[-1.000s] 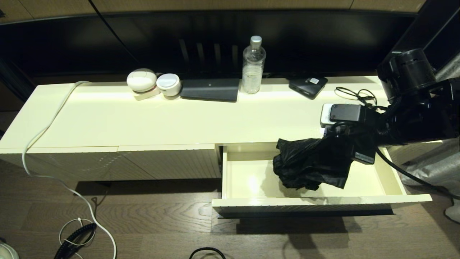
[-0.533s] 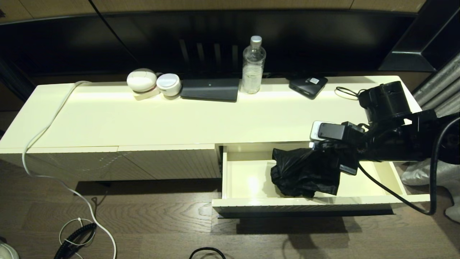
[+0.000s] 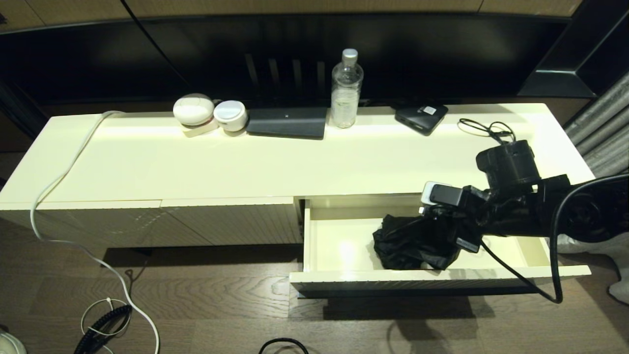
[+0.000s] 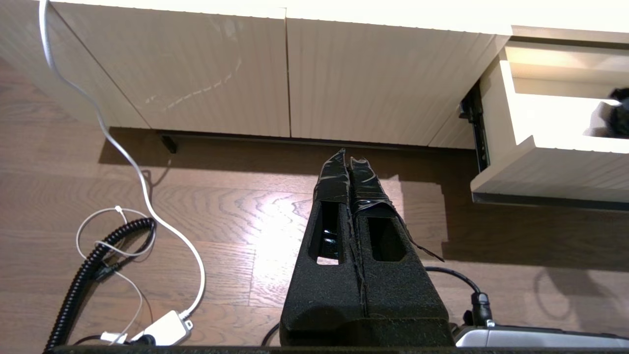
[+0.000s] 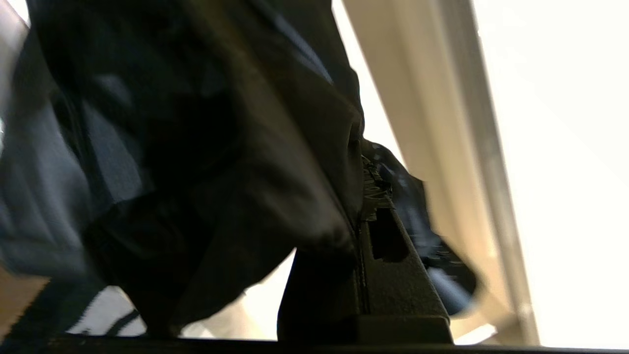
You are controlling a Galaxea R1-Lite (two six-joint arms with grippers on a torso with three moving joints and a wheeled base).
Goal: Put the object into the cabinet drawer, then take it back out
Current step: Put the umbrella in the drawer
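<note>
The cabinet drawer [image 3: 339, 246] stands pulled out at the right of the cream cabinet, its ribbed front [image 3: 432, 284] towards me. The black folding umbrella [image 3: 408, 243] is low inside it, its fabric resting near the drawer's front wall. My right gripper [image 3: 444, 231] reaches in from the right and is shut on the umbrella. In the right wrist view the fabric [image 5: 196, 147] bulges over the closed fingers [image 5: 388, 255]. My left gripper [image 4: 348, 157] is shut and empty over the wooden floor, left of the drawer's corner [image 4: 540, 172].
On the cabinet top [image 3: 196, 162] stand a clear bottle [image 3: 346, 91], a flat black box with a white label [image 3: 421, 118], a thin black cable [image 3: 486, 129], a dark slab [image 3: 287, 122] and two white round devices [image 3: 194, 109]. A white cable [image 3: 73, 221] trails to the floor.
My right arm has come down and slightly forward, carrying the umbrella from above the drawer into it. The left arm has not moved.
</note>
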